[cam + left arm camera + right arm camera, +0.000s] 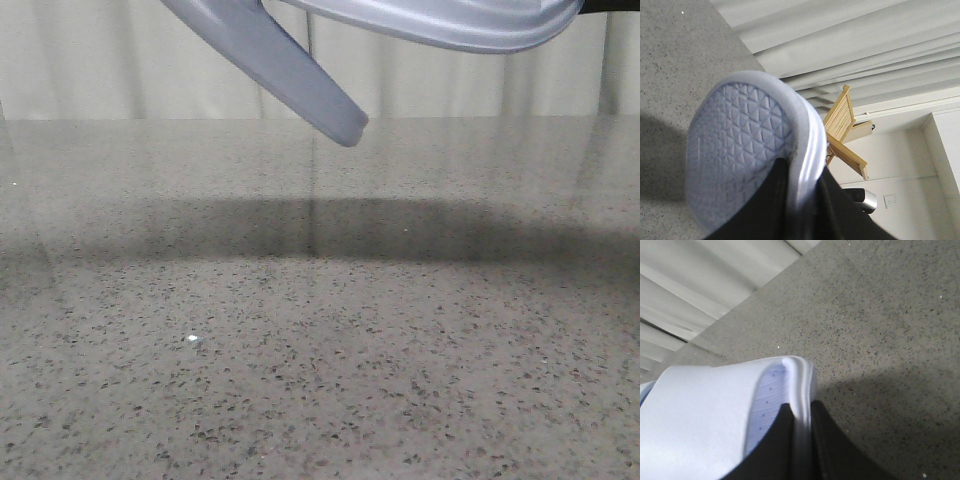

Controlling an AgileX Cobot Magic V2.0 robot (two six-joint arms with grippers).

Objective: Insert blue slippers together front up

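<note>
Both pale blue slippers hang high above the table at the top of the front view. One slipper [290,70] slants down to the right, the other slipper [450,25] lies across the top right. In the left wrist view my left gripper [802,200] is shut on the rim of a slipper [740,145] whose triangle-patterned sole faces the camera. In the right wrist view my right gripper [800,440] is shut on the edge of a slipper [705,415], with its wide strap and ribbed footbed showing. A bit of one black gripper shows in the top right corner of the front view.
The speckled grey table [320,360] lies below, with the slippers' shadow across its far part. A pale curtain [100,60] hangs behind. A wooden rack [842,125] shows in the left wrist view's background.
</note>
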